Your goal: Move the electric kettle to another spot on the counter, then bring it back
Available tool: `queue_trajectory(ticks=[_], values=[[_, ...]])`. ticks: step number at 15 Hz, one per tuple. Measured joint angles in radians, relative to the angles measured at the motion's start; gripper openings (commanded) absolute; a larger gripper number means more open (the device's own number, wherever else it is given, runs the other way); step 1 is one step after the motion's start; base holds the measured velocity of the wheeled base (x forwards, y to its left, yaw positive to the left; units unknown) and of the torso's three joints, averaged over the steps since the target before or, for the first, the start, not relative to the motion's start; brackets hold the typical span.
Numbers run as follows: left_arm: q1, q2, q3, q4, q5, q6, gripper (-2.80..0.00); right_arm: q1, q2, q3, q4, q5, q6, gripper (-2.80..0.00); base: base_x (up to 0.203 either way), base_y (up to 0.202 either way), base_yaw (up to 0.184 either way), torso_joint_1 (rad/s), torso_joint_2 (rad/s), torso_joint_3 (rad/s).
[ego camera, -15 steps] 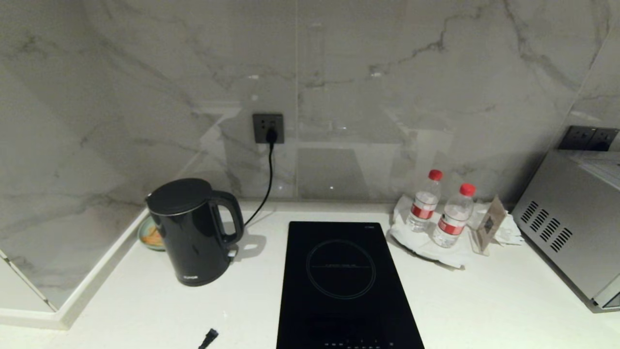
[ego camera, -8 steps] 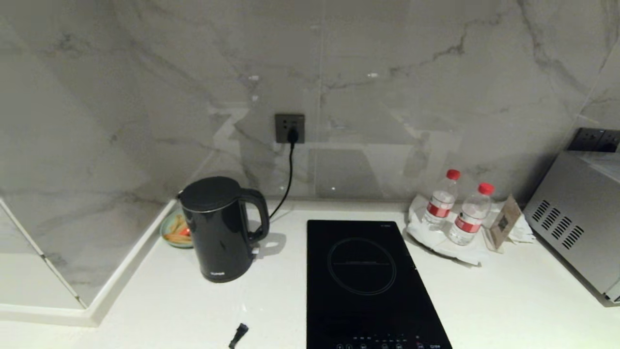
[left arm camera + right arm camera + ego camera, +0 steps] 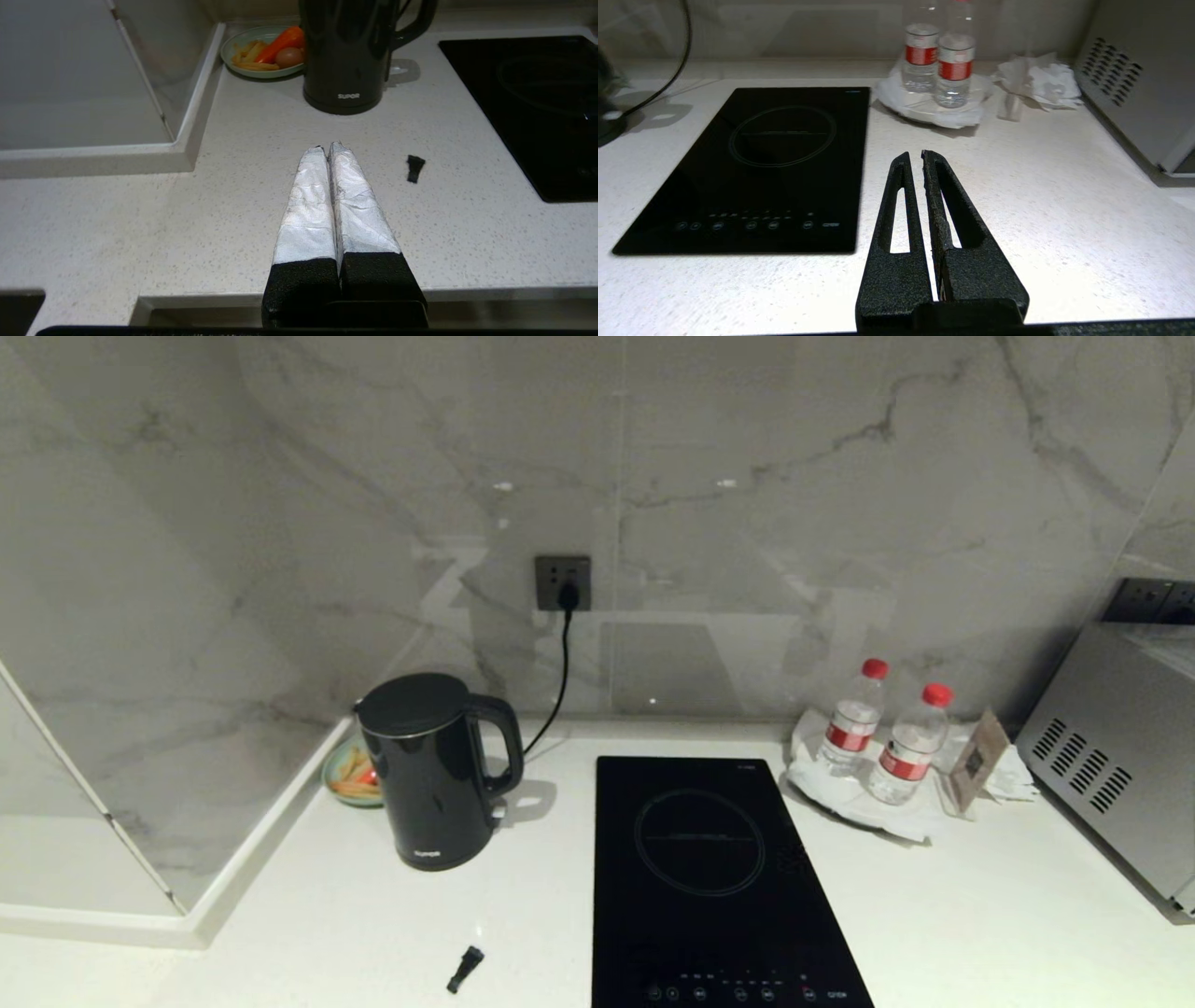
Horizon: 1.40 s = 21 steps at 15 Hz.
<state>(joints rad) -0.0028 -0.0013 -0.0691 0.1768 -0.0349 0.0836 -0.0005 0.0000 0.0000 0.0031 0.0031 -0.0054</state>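
Plainly, the electric kettle (image 3: 348, 51) stands upright near the counter's (image 3: 224, 196) back-left corner, straight ahead of the closed, empty left gripper (image 3: 325, 148), the nearer one.

Grey-veined marble wall (image 3: 747, 476) glossy behind, dark socket (image 3: 563, 582) at its centre, steel microwave (image 3: 1120, 784) far right.

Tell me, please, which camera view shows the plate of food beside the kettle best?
The left wrist view: the plate of food lies almost fully exposed. In the head view the electric kettle hides most of the plate. The right wrist view misses it.
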Motion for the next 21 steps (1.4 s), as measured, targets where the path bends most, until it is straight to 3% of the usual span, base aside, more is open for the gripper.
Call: queue_trajectory(ticks=[9,21], values=[[0.001,0.000,0.000,0.000,0.000,0.000,-2.80,0.000,0.000,0.000,0.000,0.000,0.000,-2.80,0.000,0.000,0.000,0.000,0.00,0.000],[0.002,0.000,0.000,0.000,0.003,-0.001,-2.80,0.001,0.000,0.000,0.000,-0.001,0.000,-2.80,0.000,0.000,0.000,0.000,0.01,-0.112]])
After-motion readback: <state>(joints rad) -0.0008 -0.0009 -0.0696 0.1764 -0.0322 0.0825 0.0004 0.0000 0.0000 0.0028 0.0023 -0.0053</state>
